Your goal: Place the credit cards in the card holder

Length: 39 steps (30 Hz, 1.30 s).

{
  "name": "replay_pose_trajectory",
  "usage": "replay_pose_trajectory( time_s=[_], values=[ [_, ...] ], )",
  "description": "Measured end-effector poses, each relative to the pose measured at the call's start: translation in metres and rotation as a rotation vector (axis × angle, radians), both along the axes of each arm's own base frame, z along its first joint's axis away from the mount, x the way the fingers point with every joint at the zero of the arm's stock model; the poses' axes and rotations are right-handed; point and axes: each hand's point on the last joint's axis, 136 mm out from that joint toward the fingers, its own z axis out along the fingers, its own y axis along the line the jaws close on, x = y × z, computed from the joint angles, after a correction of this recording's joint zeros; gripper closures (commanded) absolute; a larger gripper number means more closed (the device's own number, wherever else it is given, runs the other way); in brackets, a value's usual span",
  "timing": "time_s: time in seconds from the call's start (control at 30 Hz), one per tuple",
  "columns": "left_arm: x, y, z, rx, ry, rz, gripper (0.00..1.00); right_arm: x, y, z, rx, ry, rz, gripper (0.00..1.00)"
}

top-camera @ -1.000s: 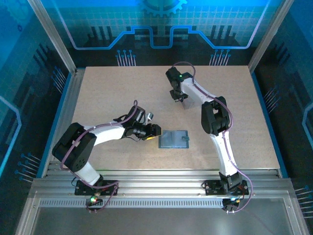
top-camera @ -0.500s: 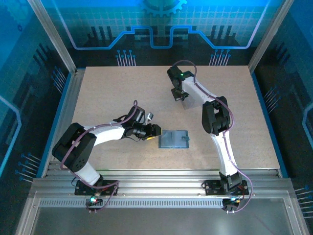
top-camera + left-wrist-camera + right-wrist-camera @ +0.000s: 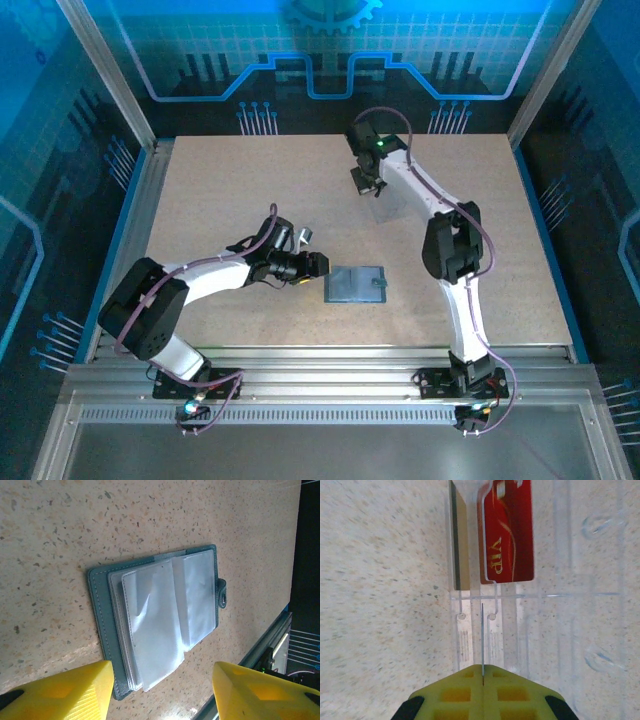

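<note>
The card holder (image 3: pixel 160 625) lies open on the table, teal-grey with clear plastic sleeves fanned out; it also shows from above (image 3: pixel 355 284). My left gripper (image 3: pixel 160 700) hovers open just left of it (image 3: pixel 318 265), with its yellow fingers (image 3: pixel 60 690) either side of the holder's near end. At the far side of the table my right gripper (image 3: pixel 368 185) is shut on a thin credit card (image 3: pixel 482 635), seen edge-on and sticking out of the closed tips (image 3: pixel 483 667). The red credit card (image 3: pixel 510 530), marked VIP, stands in a slot beyond.
A clear plastic tray (image 3: pixel 560 620) with slots lies under and ahead of my right gripper. A dark-edged brownish card (image 3: pixel 456 540) stands in the slot left of the red one. Metal rails run along the table's near edge (image 3: pixel 320 360).
My right gripper has closed on the thin card and risen with it. The left arm and the card holder have stayed where they were.
</note>
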Motion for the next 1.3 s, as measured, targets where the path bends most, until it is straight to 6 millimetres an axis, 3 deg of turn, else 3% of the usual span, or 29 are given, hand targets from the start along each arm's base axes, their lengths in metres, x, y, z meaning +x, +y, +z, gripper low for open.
replay_pose_trajectory(
  time_s=[0.17,0.3,0.57,0.73,1.03,1.3],
  values=[
    [-0.001,0.0,-0.001,-0.006,0.0,-0.001,0.5,-0.036,0.016,0.049,0.084,-0.079,0.037,1.0],
    [-0.003,-0.001,-0.001,-0.015,0.001,-0.008,0.53,-0.077,0.022,0.058,0.178,-0.086,0.054,1.0],
    [-0.005,-0.002,0.0,-0.025,0.006,-0.017,0.63,-0.15,0.012,0.022,0.362,-0.017,0.016,1.0],
    [-0.005,-0.005,0.002,-0.042,0.008,-0.022,0.68,-0.183,0.015,0.008,0.512,-0.013,-0.006,1.0],
    [-0.011,-0.014,-0.004,-0.054,0.034,-0.048,0.72,-0.219,0.018,-0.054,0.656,0.064,-0.072,1.0],
    [-0.02,-0.027,0.004,-0.094,0.018,-0.103,0.71,-0.228,0.023,-0.074,0.754,0.069,-0.102,1.0]
  ],
)
